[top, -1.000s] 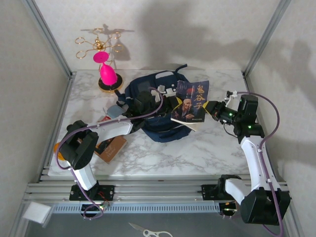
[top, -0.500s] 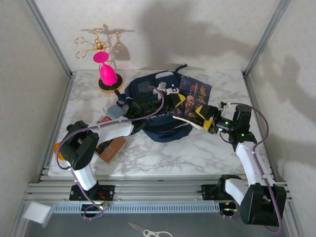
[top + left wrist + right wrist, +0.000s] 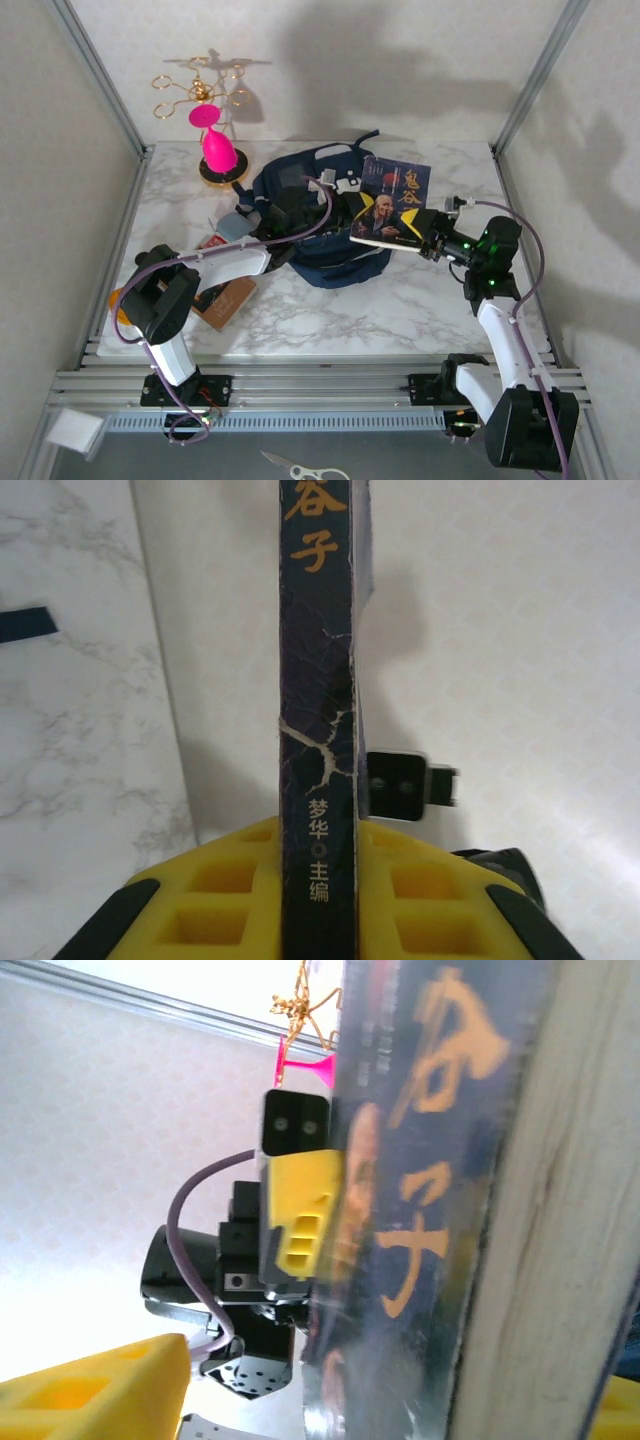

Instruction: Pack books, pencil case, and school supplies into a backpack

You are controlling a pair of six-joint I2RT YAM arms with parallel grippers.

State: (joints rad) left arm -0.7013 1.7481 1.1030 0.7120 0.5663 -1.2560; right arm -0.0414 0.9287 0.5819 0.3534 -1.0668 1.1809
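Note:
A dark-covered book (image 3: 393,203) with a portrait and gold characters hangs tilted over the right side of the navy backpack (image 3: 300,190). My left gripper (image 3: 345,212) is shut on its spine end (image 3: 318,730), with a yellow finger (image 3: 215,900) on each side. My right gripper (image 3: 430,245) is at the book's near right corner, open, its jaws straddling the book's edge (image 3: 500,1260) with a gap to the cover. A brown book (image 3: 225,298), the grey-blue pencil case (image 3: 232,225), a red box (image 3: 209,242) and an orange piece (image 3: 119,300) lie left of the backpack.
A pink ornament on a gold stand (image 3: 218,150) is at the back left of the marble table (image 3: 400,310). Metal frame posts (image 3: 100,75) flank the table. Scissors (image 3: 300,468) and a white block (image 3: 75,430) lie below the front rail.
My right gripper moved in over the book's near right corner. The book has turned slightly; the left gripper still holds it.

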